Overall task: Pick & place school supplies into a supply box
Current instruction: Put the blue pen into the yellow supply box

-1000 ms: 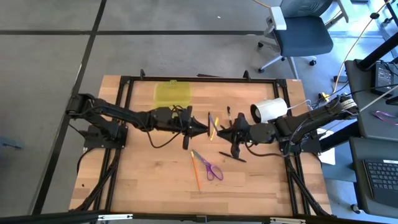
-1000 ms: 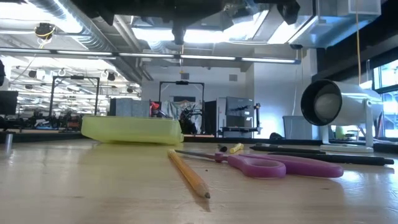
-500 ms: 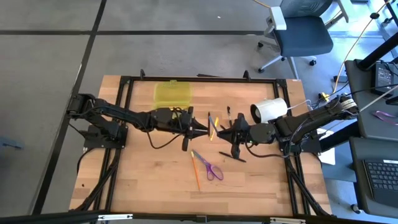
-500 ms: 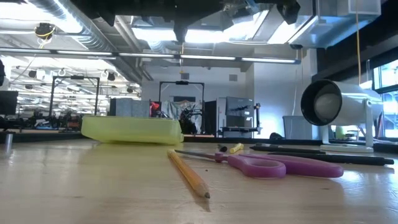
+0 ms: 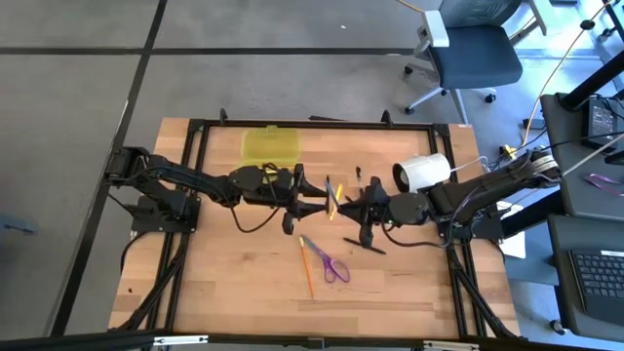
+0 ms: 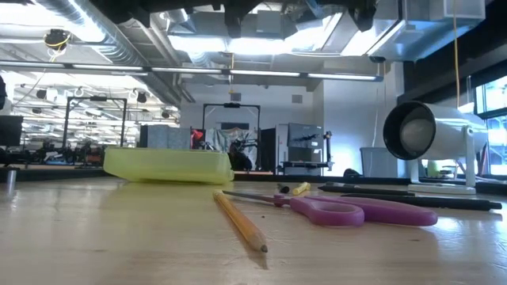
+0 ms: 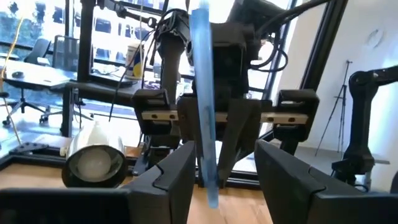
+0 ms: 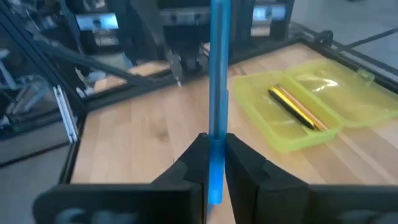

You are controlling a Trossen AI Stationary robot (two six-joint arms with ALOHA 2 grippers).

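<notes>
Holding: right pincer [image 8: 214, 163] pinches blue pen [image 8: 217, 93] | supply box [image 8: 311, 109]: yellow pencil [image 8: 297, 107] | left pincer [image 7: 217, 168] spread

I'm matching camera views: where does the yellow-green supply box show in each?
High: supply box at the table's top edge, left of middle.
Low: left, behind the pencil.
Left wrist: not in it.
Right wrist: beyond the blue pen, lid open.
Shared landmark: white cylinder, absent only from right wrist.

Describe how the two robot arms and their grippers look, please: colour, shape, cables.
Both arms are black and slim, built of jointed segments, with thin dark cables looping beside them. The left gripper and right gripper each end in two dark, flat, tapering fingers. No markings are readable.
</notes>
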